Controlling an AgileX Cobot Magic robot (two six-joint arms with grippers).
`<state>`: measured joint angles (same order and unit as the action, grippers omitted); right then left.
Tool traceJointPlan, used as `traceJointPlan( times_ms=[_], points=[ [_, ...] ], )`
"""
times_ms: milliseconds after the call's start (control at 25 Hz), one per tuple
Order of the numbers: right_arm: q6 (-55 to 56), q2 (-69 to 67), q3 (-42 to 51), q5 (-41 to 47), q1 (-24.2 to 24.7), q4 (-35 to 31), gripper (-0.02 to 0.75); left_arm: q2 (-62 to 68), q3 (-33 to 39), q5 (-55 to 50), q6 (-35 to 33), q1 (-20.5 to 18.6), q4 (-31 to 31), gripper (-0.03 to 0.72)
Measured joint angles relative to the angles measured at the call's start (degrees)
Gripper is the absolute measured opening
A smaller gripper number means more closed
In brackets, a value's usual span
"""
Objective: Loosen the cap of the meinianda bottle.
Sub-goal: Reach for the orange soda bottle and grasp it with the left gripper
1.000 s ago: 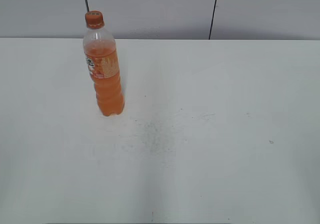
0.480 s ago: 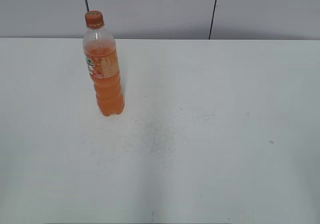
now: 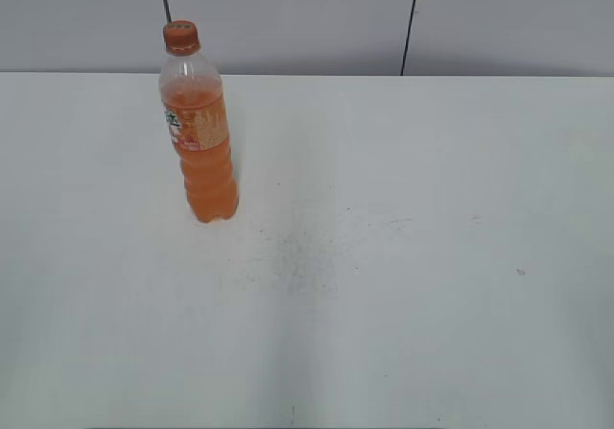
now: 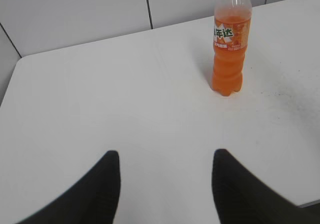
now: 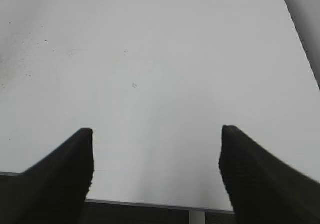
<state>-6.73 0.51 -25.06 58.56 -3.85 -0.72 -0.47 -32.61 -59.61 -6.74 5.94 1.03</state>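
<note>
The meinianda bottle (image 3: pixel 199 127) stands upright on the white table (image 3: pixel 403 208), toward the back-left of the exterior view, its long axis vertical. The cap (image 3: pixel 180 35) sits on its neck at the very top, apparently fully seated; nothing touches either.

From the left wrist view the bottle lies ahead and to the right of the left gripper (image 4: pixel 165 184), well apart from it, with bare table between. That gripper's 2 dark fingers are partly open and hold nothing. The right gripper (image 5: pixel 156 171) is spread wide and empty; its view shows only bare table and the table's near edge, no bottle at all.

So the left arm looks the nearer of the 2. Loosening seems to need 1 gripper steadying the body and the other closing on the cap from above, along the vertical axis. The left likely reaches forward and rightward for the ribbed body, while the right must cross well to its left.
</note>
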Motion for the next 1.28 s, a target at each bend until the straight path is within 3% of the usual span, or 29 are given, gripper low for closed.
traceJointPlan(
  times_ms=[800,1000,1280],
  points=[
    [0.0,0.0,0.0,0.0,0.0,0.0,0.588,0.0,-0.2,1.0,0.1,0.0,-2.8,0.373],
    [0.0,0.0,0.0,-0.1,0.0,0.0,0.588,0.4,-0.8,9.7,1.5,0.0,-12.3,0.373],
    [0.0,0.0,0.0,-0.1,0.0,0.0,0.588,11.7,0.9,20.1,21.2,0.0,-37.0,0.373]
  ],
)
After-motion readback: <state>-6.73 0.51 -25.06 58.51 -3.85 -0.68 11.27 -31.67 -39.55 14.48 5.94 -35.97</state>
